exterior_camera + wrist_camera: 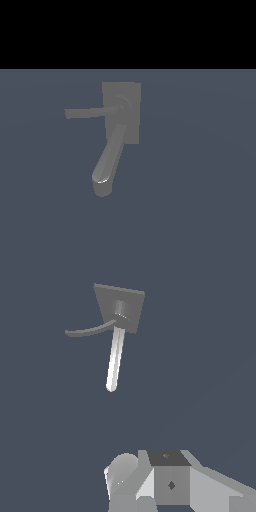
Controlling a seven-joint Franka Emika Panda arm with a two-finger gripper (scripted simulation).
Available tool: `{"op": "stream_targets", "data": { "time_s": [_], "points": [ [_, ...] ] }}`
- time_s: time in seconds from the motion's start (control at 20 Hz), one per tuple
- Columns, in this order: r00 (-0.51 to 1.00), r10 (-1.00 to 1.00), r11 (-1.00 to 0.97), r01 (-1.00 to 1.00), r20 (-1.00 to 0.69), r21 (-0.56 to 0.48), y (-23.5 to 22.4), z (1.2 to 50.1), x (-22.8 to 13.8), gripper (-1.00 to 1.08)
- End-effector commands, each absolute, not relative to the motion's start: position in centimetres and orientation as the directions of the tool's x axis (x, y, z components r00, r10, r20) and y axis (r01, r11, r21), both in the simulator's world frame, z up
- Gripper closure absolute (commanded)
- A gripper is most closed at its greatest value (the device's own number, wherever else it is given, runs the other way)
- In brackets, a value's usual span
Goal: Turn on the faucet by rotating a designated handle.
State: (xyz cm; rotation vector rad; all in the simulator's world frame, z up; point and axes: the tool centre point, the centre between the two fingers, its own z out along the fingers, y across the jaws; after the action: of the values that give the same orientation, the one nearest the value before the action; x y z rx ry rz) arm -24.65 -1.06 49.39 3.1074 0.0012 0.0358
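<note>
The faucet point(131, 122) is a matte grey block standing on the dark floor in the middle of the exterior view. Its thick rounded spout point(110, 157) runs toward the camera and ends in a downturned tip. The handle point(85, 112), a thin flat grey bar, leaves the round hub point(121, 104) and points to the exterior view's left. The wrist view shows the faucet block point(132, 306), the spout point(115, 358) and the thin handle point(87, 331) from a distance. No gripper fingers show in the exterior view.
Glossy white and grey robot parts point(170, 481) fill the near edge of the wrist view, well apart from the faucet. Plain dark blue-grey floor point(200, 190) surrounds the faucet. A black band fills the top of the exterior view.
</note>
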Motion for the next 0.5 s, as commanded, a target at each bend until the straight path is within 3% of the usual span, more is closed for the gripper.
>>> {"op": "stream_targets", "data": {
  "time_s": [0.0,0.45],
  "points": [
    [1.0,0.001,-0.999,0.0,0.023,0.034,-1.06,49.39,-24.65,1.08],
    [0.999,0.043,-0.997,0.044,-0.009,0.066,-0.52,48.65,-24.38,1.08]
  ]
}}
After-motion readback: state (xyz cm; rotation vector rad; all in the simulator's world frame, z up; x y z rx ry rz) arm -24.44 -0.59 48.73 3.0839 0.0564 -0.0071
